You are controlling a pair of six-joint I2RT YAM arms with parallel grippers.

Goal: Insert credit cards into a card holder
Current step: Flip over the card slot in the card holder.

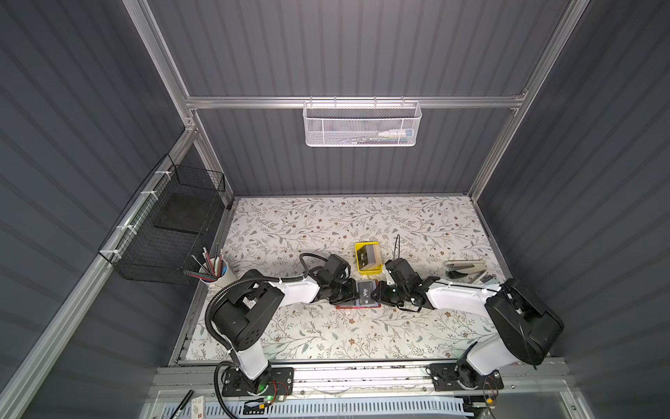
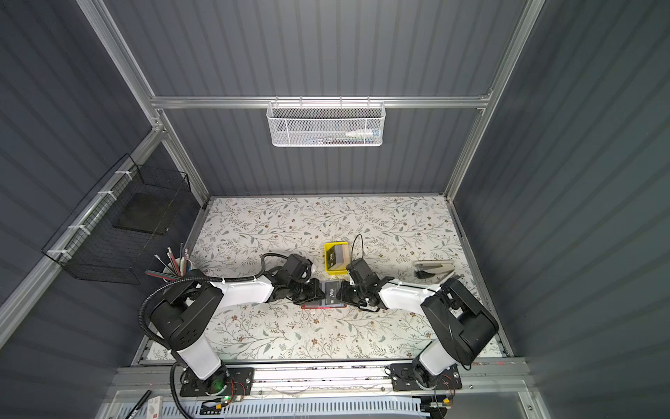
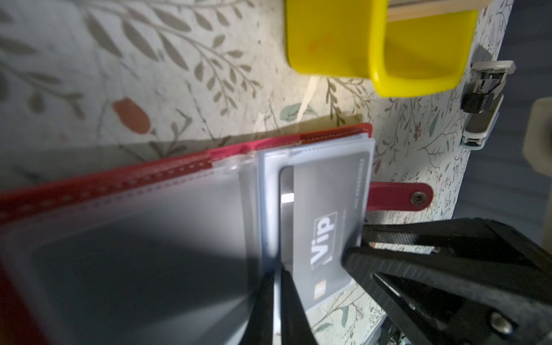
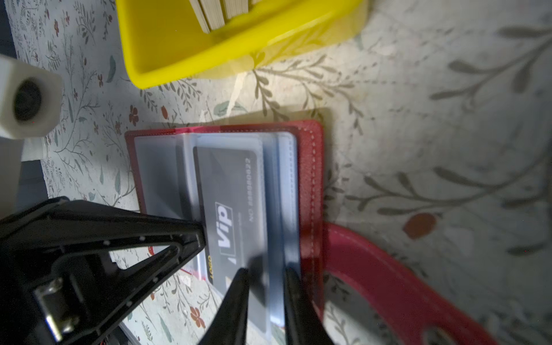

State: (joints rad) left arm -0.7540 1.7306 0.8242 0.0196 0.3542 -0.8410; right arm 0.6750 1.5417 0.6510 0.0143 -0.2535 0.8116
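Note:
The red card holder [image 1: 357, 307] [image 3: 149, 179] lies spread flat mid-table, its clear sleeves up. A dark grey "Vip" credit card [image 1: 365, 292] [image 3: 325, 209] [image 4: 227, 185] sits mostly inside the top sleeve. My left gripper [image 1: 352, 293] [image 3: 277, 274] comes from the left, shut on the thin edge of a clear sleeve beside the card. My right gripper [image 1: 379, 293] [image 4: 266, 270] comes from the right. Its jaws stand a little apart over the card's near end and the sleeve stack, and nothing is pinched between them. More credit cards [image 1: 369, 255] [image 4: 221, 12] stand in the yellow tray [image 1: 367, 271].
The holder's snap strap [image 3: 400, 197] sticks out on its right side. A stapler [image 1: 467, 268] lies at the right. At the left edge stands a pen cup [image 1: 217, 275]. A black wire basket [image 1: 170, 232] hangs on the left wall, a white mesh basket [image 1: 362, 123] on the back.

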